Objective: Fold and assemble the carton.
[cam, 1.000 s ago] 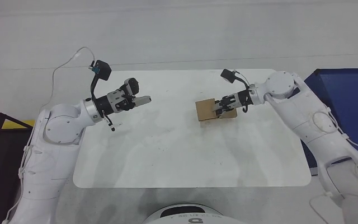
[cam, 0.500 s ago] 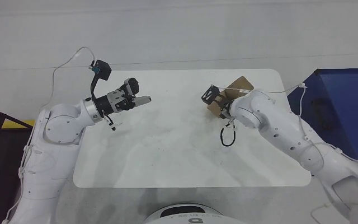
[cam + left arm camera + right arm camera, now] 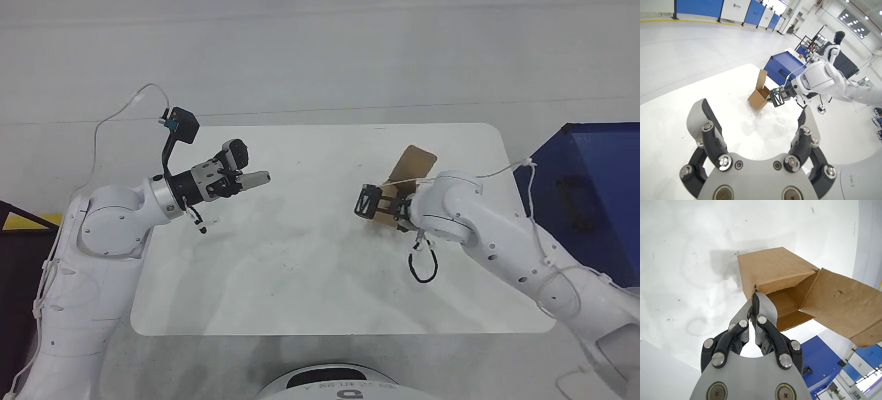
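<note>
The carton (image 3: 402,175) sits on the white table (image 3: 300,280), in its right half towards the far edge and well apart from the left arm. It is a small brown cardboard box with its mouth open. One long lid flap (image 3: 761,79) stands up from the far wall, and the creased end of that flap (image 3: 840,302) reaches out past the table edge in the right wrist view. Inside the carton (image 3: 776,275) the bottom flaps are folded in and lie across the base. The right gripper (image 3: 754,299) is clamped on the carton: its two fingers are pressed together over the upper edge of one side wall, right at a corner of the mouth, with the cardboard pinched between the ribbed pads. From the left wrist view the same gripper (image 3: 770,96) meets the carton (image 3: 758,98) on the side facing the right arm, and the box bottom rests on the table (image 3: 677,94). The left gripper (image 3: 755,110) hangs above the left part of the table with its fingers spread wide apart and nothing between them; seen from above, it (image 3: 256,180) points across the table towards the carton. A blue cabinet (image 3: 585,170) stands on the floor just beyond the right end of the table.
</note>
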You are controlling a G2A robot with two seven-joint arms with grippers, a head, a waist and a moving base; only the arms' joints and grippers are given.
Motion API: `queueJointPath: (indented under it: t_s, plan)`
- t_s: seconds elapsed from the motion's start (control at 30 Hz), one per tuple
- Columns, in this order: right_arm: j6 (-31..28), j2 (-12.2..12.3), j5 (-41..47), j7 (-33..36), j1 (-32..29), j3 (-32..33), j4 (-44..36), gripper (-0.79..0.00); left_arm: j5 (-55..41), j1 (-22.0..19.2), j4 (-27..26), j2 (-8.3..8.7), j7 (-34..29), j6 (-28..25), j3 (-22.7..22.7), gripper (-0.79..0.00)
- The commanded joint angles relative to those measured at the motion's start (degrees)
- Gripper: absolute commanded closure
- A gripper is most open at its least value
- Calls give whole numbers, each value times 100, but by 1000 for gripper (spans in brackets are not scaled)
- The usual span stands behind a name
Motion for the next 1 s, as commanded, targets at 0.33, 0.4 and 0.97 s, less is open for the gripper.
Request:
queueJointPath:
  t_s: [0.33,0.4,0.97]
  plan:
    - [-137,187,137,-420,-439,669,-469,-665,0,0,0,0,0,0,0,-785]
    - [-222,309,542,-724,-667,1132,-576,-665,0,0,0,0,0,0,0,-785]
    - [-667,712,3542,-2095,-1746,3276,262,-785,0,0,0,0,0,0,0,-785]
